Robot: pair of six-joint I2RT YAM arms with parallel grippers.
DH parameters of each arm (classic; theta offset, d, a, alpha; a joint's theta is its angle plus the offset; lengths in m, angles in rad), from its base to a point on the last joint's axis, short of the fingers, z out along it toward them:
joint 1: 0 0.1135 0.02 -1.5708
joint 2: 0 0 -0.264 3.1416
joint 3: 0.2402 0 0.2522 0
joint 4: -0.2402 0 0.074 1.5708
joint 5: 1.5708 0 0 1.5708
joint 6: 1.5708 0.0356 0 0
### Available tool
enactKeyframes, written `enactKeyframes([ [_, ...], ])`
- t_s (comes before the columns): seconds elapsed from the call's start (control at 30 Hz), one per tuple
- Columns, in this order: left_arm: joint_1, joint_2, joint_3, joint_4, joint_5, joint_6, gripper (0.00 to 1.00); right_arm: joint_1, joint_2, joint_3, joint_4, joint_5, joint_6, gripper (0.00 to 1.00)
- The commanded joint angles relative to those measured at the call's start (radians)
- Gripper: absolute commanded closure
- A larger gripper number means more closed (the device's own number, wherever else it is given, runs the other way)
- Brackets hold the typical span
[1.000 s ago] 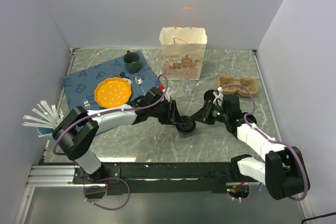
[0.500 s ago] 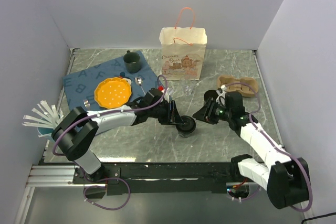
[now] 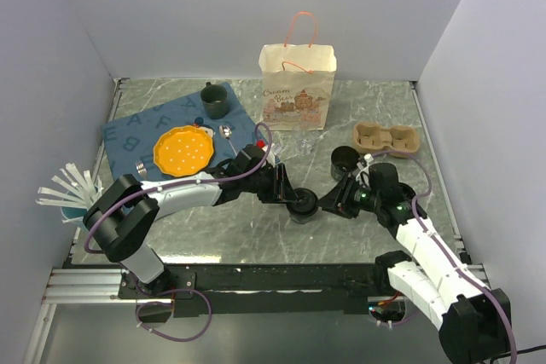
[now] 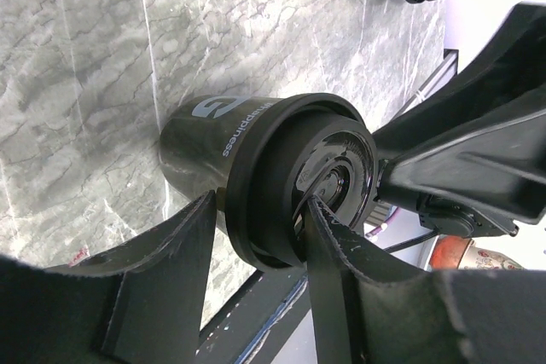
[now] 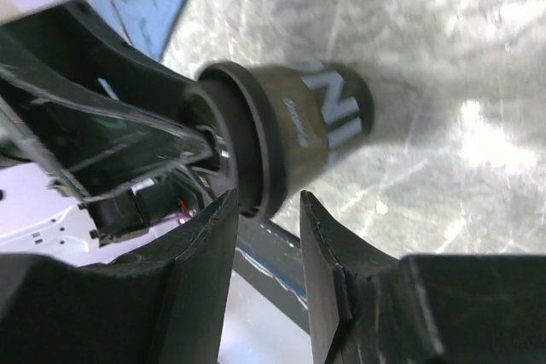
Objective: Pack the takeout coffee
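right gripper [image 3: 328, 202] opened, backed off cup [image 3: 303, 203]

The cup [image 4: 205, 138] is dark with pale grey lettering, its lid [image 4: 290, 181] black. The tray [image 3: 386, 137] is brown. The plate [image 3: 182, 149] is orange, the mat [image 3: 136, 130] blue with darker letters, the bag [image 3: 297, 87] cream with pink handles, the table [image 3: 213, 228] grey-veined marble.

"How's the left arm sitting?"

"Low and stretched out toward three o'clock. The left gripper [image 3: 293, 200] [image 4: 256, 240] is clamped on the lidded coffee cup [image 3: 304, 205], one finger [image 4: 175, 262] on each side of the lid."

"And the right arm?"

"Elbow bent, forearm reaching toward ten o'clock. The right gripper [image 3: 331, 203] [image 5: 266, 232] faces the left one from just beside it, jaws parted and holding nothing."
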Motion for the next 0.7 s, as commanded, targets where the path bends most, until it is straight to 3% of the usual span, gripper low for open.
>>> enactKeyframes([
  [0.0, -0.031, 0.117, -0.11, -0.365, -0.175, 0.088, 0.52, 0.022, -0.018, -0.029, 0.024, 0.034, 0.048, 0.58],
  [0.4, -0.037, 0.126, -0.108, -0.366, -0.177, 0.084, 0.52, 0.031, 0.011, -0.121, 0.148, 0.041, 0.103, 0.64],
  [0.67, -0.037, 0.144, -0.13, -0.359, -0.171, 0.078, 0.53, 0.027, 0.01, -0.221, 0.192, 0.107, 0.111, 0.76],
])
